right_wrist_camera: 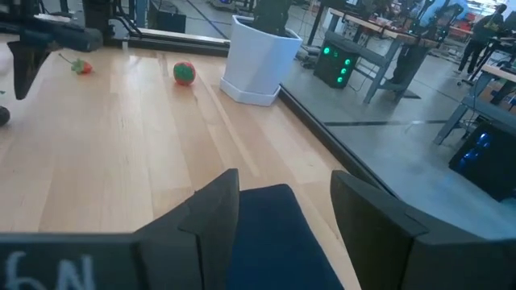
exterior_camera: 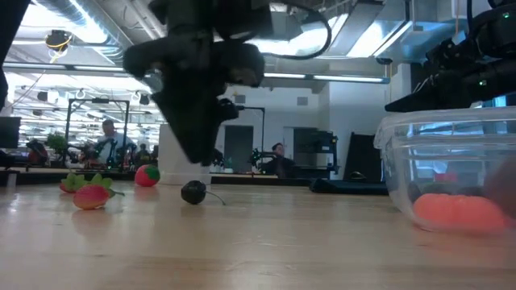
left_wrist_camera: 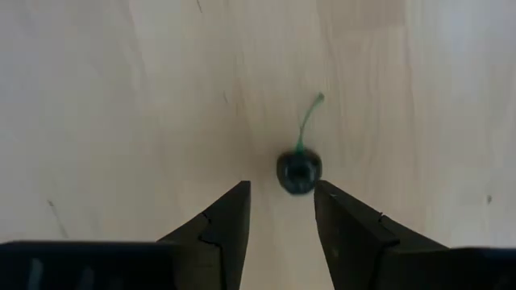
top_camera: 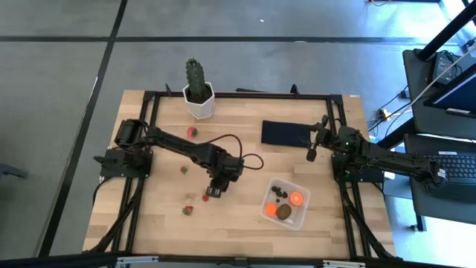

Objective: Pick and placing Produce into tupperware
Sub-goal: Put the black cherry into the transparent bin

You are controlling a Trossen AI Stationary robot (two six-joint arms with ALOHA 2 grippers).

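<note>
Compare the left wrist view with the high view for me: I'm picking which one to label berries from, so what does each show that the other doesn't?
Only the left wrist view shows the green stem of the dark berry lying just ahead of the left claw, whose fingers have a gap between them. Only the high view shows the tupperware holding produce, the strawberries, the cactus and the right claw over the black rectangle. Both show the wooden table.
</note>
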